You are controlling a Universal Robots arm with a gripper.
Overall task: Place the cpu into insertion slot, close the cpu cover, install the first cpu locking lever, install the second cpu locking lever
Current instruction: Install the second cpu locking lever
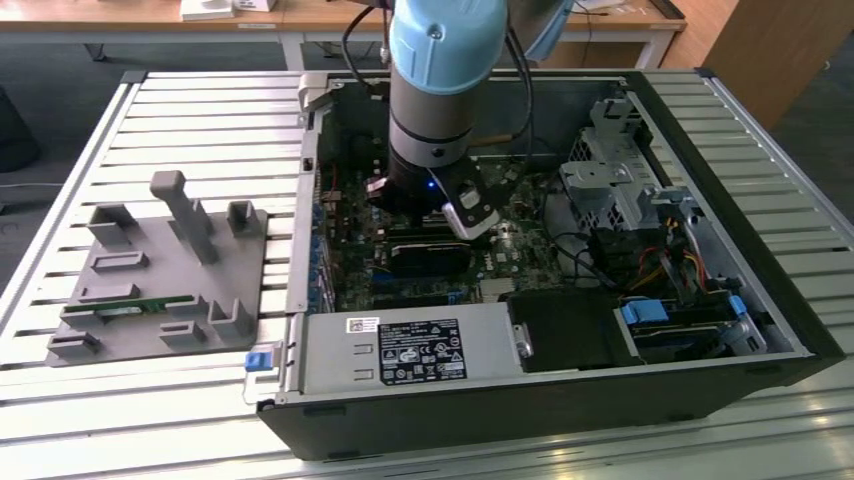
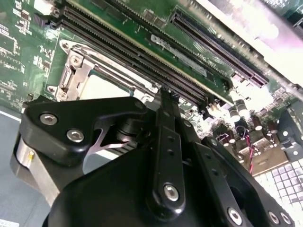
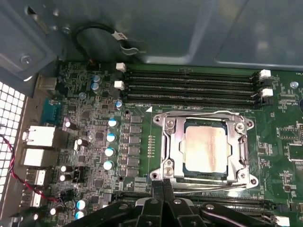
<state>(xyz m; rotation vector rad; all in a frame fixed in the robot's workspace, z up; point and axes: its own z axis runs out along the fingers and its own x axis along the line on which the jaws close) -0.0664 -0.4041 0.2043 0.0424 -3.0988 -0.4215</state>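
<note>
Already the cpu sits under the cpu cover.

Hardly any print can be made out anywhere. The white label on the power supply carries text too small to read.

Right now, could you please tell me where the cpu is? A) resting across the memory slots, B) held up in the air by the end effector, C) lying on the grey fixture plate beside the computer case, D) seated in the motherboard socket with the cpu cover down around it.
D: in the first wrist view the cpu sits in the socket, framed by the cpu cover, with the end effector at the socket's edge.
</note>
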